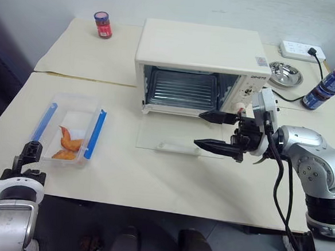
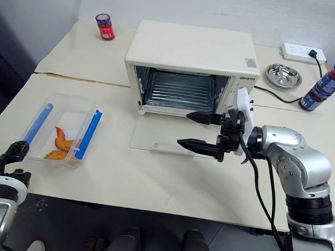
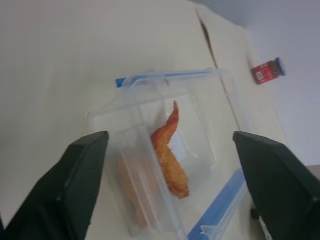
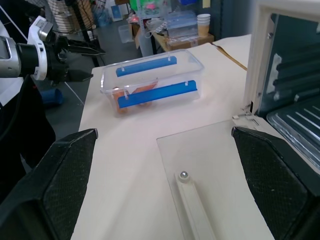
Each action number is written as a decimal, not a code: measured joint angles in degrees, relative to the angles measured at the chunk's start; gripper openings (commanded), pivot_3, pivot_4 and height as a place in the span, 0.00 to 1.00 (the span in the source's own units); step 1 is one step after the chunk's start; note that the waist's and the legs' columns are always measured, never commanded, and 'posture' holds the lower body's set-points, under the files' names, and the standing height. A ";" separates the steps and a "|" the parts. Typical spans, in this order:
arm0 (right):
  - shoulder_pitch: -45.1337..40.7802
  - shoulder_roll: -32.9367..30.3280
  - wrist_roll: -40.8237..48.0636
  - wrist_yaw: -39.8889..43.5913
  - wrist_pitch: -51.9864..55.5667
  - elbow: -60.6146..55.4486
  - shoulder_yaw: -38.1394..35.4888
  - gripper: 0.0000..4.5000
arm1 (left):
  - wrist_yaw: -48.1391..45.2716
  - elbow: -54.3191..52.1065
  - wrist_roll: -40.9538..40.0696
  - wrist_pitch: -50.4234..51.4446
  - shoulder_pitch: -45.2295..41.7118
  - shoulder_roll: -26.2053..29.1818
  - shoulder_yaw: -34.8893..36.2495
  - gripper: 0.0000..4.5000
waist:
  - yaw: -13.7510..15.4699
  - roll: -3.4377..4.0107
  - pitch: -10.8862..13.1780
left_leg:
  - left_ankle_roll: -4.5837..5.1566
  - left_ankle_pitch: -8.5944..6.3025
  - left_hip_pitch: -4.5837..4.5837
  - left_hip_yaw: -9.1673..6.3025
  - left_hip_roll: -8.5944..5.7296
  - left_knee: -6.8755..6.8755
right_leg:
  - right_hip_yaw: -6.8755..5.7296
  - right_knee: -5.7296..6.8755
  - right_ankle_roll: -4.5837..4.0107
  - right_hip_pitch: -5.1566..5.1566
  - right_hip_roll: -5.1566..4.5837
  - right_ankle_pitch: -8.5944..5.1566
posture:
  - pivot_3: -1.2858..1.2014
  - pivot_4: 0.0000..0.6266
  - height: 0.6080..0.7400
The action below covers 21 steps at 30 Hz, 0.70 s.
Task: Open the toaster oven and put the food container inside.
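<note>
Food container (image 1: 71, 129) just beyond left gripper (image 3: 170, 187)

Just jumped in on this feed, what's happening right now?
The toaster oven already stands open, its glass door lying flat on the table. The food container sits on the table off to the oven's left, not held. The left hand is open and aimed at it. The right hand hovers open above the door.

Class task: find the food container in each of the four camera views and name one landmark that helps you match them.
Left eye view: food container at left, on the table.
Right eye view: left.
Left wrist view: centre.
Right wrist view: upper middle.
Shared landmark: its blue clip strips.
</note>
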 measured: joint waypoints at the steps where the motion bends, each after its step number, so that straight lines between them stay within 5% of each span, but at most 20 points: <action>1: 0.40 0.00 0.30 -0.37 0.13 -0.28 -0.11 1.00 | 0.37 0.23 0.00 -0.67 -0.20 0.48 -0.77 0.99 | 0.00 0.00 0.00 | 0.00 0.00 0.00 0.00 0.00 0.00 | 0.00 0.00 0.00 0.00 0.00 0.00 | 0.52 0.24 1.00; 16: 1.47 0.00 1.75 -3.17 1.26 -3.41 -1.89 1.00 | 1.82 13.47 -0.73 -0.71 -3.23 8.16 -4.67 0.99 | 0.01 0.01 0.00 | 0.00 0.00 0.00 -0.01 0.01 -0.02 | -0.01 -0.02 0.00 -0.01 0.03 0.00 | 0.52 0.24 1.00; 21: 1.62 0.00 2.21 -3.62 1.30 -4.14 -1.90 1.00 | 2.14 14.58 -0.39 0.55 -5.31 9.34 -6.66 0.68 | 0.01 0.01 0.00 | 0.00 0.00 0.00 0.00 0.00 -0.03 | -0.01 -0.03 0.00 -0.01 0.01 0.00 | 0.52 0.24 1.00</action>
